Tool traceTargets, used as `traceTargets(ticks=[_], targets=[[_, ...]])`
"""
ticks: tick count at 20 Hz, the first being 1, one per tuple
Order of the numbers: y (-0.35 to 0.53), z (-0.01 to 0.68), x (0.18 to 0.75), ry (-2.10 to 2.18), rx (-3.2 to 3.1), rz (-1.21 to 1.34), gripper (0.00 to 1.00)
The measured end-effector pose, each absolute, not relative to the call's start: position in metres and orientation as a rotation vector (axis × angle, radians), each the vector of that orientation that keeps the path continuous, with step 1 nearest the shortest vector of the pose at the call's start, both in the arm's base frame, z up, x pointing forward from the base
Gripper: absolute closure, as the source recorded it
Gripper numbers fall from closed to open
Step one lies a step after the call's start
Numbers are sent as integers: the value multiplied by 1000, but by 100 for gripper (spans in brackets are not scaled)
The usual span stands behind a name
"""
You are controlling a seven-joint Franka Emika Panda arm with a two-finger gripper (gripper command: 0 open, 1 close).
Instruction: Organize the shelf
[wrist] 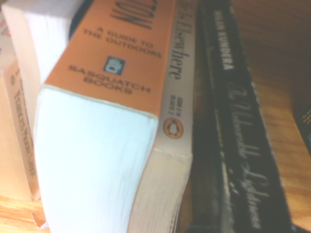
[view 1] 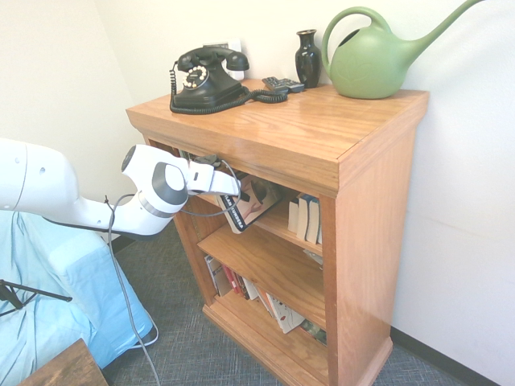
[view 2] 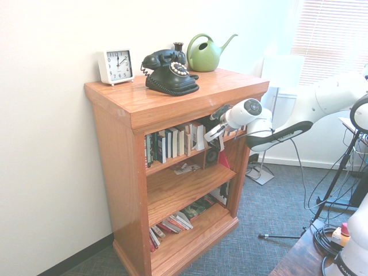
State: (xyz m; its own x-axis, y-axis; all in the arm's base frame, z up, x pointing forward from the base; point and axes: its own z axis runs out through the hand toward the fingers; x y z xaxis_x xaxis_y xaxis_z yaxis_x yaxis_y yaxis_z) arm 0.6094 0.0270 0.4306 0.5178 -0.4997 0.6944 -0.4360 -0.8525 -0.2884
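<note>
The claw (view 1: pixel 241 195) reaches into the top tier of the shelf (view 1: pixel 354 185) against the wall, among the books (view 2: pixel 172 144); I cannot tell how wide it stands. Best nudge the orange book (wrist: pixel 116 63) upright slowly.

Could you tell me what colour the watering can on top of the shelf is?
Green; the watering can shows best in the first exterior view.

"SASQUATCH BOOKS", "A GUIDE TO THE OUTDOORS" on orange spine (wrist: pixel 109 58); seemingly "KUNDERA" on black spine (wrist: pixel 238 145)
</note>
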Motion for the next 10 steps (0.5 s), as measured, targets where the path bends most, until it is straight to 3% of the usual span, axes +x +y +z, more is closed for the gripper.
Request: traceTargets(ticks=[10], targets=[[42, 430, 556, 813, -2657, -1213, 0]])
